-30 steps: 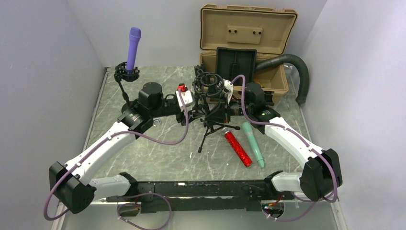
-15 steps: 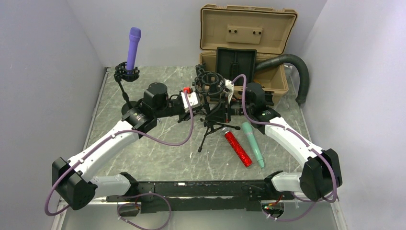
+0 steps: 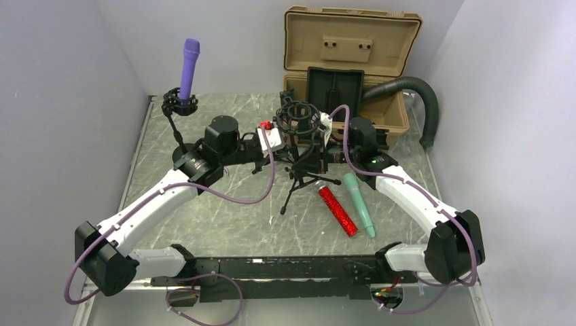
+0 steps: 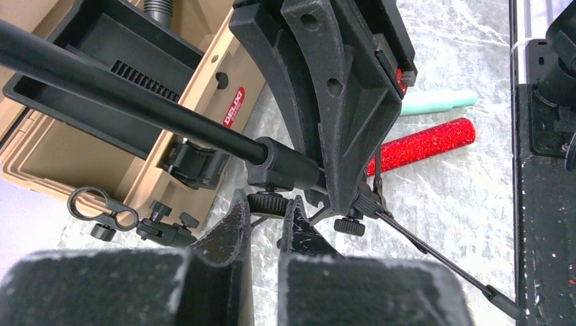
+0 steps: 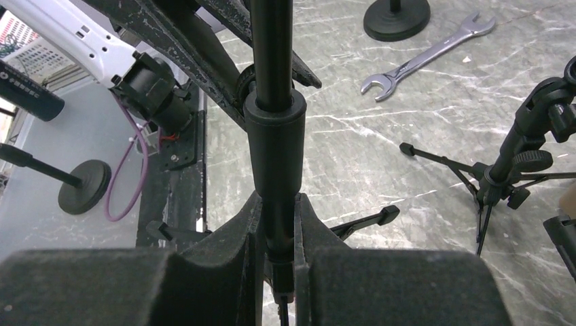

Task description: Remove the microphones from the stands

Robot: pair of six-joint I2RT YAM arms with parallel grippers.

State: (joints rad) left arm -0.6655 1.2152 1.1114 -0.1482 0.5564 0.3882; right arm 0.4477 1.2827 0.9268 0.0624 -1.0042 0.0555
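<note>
**Desk:** From above, where is the microphone?

**Photographer:** The purple microphone (image 3: 189, 68) stands upright in the clip of a thin stand (image 3: 180, 103) at the back left corner of the marbled table (image 3: 224, 224), well apart from both arms. The left gripper (image 3: 284, 155) and right gripper (image 3: 318, 157) meet from opposite sides at the tripod stand (image 3: 299, 175) in the middle, under its ring-shaped cradle (image 3: 299, 117). A red microphone (image 3: 337, 210) and a teal microphone (image 3: 358, 204) lie just beside each other on the table, right of the tripod. An open tan case (image 3: 353, 41) sits behind.

**Desk:** And the left wrist?

**Photographer:** The fingers (image 4: 231, 231) are drawn almost together, their tips pinched on the knurled knob (image 4: 272, 202) beneath the tripod stand's collar. The pole runs off to the upper left. The red and teal microphones lie beyond, on the right. The purple microphone falls outside this frame.

**Desk:** The right wrist?

**Photographer:** The fingers (image 5: 244, 231) are clamped on the tripod stand's black pole, just below its thick sleeve (image 5: 274, 142). A wrench (image 5: 424, 58) lies on the table beyond, near a round base (image 5: 396, 17). I cannot tell whether that base belongs to the purple microphone's stand, and the microphone itself falls outside this frame too.
</note>
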